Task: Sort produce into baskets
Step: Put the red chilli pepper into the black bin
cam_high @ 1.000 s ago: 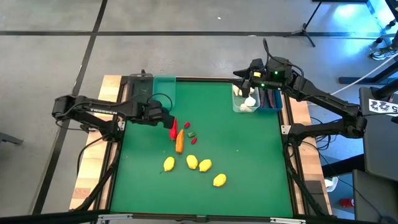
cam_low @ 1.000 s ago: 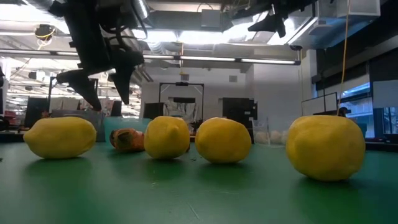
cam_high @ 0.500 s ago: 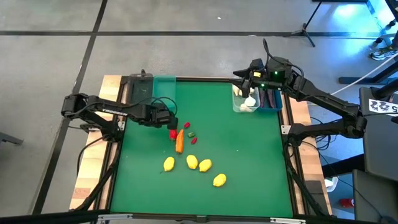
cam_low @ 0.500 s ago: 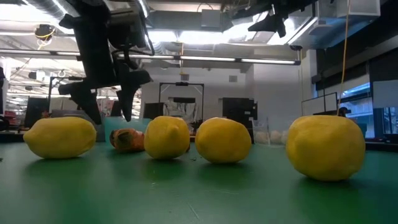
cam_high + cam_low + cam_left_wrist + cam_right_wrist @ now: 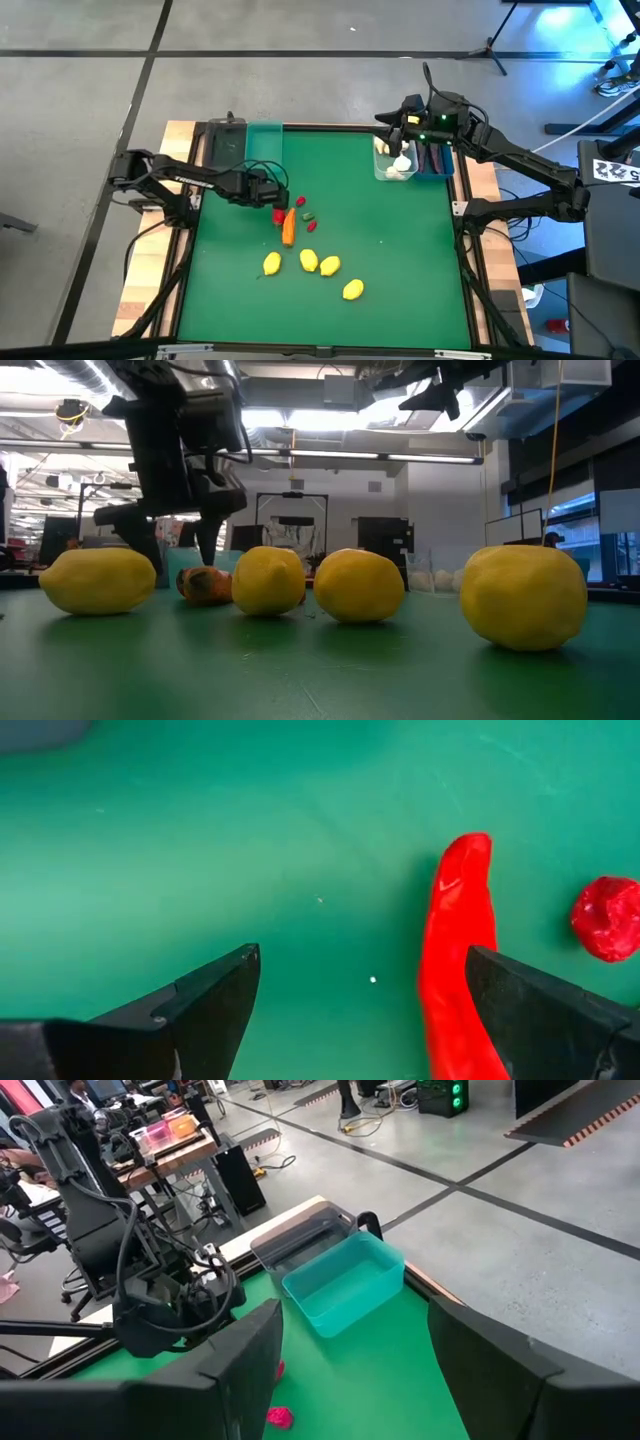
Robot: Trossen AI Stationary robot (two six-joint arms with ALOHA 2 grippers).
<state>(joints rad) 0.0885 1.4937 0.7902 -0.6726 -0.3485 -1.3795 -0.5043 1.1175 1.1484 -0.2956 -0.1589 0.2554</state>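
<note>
Left hand (image 5: pixel 360 1010) advanced — red pepper (image 5: pixel 458 950) under one of its spread fingers.

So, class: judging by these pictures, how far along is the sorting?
Done: garlic sits in the clear bin.
In hand: the left gripper, jaws open, hangs over the red pepper.
Left: four lemons, the carrot and berries; the teal bin looks empty.

Left arm reaches in from the 9 o'clock edge toward table centre, wrist low, left gripper (image 5: pixel 277 196) just above the mat with fingers (image 5: pixel 205 1010) spread wide, nothing between them. Right arm extends from 3 o'clock to the 1 o'clock corner, right gripper (image 5: pixel 397 128) raised, jaws parted, empty.
</note>
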